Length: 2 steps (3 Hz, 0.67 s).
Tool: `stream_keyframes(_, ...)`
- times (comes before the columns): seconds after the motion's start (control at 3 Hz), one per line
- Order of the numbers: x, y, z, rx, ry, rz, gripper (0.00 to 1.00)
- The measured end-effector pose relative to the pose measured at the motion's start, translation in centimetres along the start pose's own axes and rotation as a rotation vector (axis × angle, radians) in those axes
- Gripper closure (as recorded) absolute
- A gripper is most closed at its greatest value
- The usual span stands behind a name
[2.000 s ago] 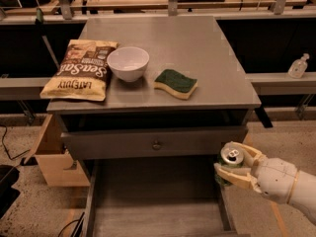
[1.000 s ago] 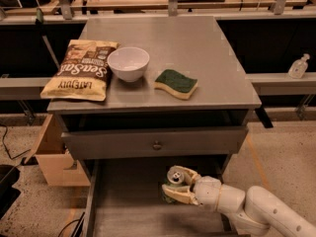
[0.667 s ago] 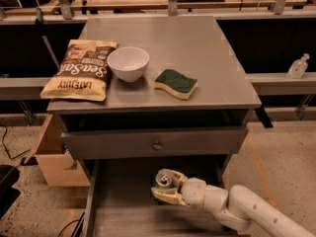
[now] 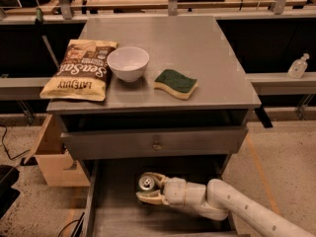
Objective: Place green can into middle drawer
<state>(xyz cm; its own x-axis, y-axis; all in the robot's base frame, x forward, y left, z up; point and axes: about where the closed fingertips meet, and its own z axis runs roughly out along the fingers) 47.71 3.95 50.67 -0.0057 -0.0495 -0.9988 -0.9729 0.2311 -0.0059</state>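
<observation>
The green can (image 4: 146,183) shows mostly its silver top with pull-tab, low inside the open middle drawer (image 4: 113,216), a wide grey box pulled out below the cabinet top. My gripper (image 4: 149,189) reaches into the drawer from the right on a cream-coloured arm and its fingers (image 4: 148,198) are shut on the can. The can stands upright near the drawer's middle, towards the back. I cannot tell whether it touches the drawer floor.
On the cabinet top lie a chip bag (image 4: 79,75), a white bowl (image 4: 128,63) and a green-topped yellow sponge (image 4: 176,83). A closed drawer front with a small knob (image 4: 156,145) is just above the gripper. A cardboard box (image 4: 52,157) stands at the left.
The arm has carried the can from outside the drawer's right side leftwards and down into the drawer. The can is still held.
</observation>
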Motion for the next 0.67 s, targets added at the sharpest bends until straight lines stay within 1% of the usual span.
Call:
stream_keyframes(0.33, 1.4, 1.0, 2.3, -0.058, 0.01, -0.065, 1.0)
stream_keyframes(0.67, 2.6, 2.0, 3.8, -0.087, 0.038, -0.131, 1.0)
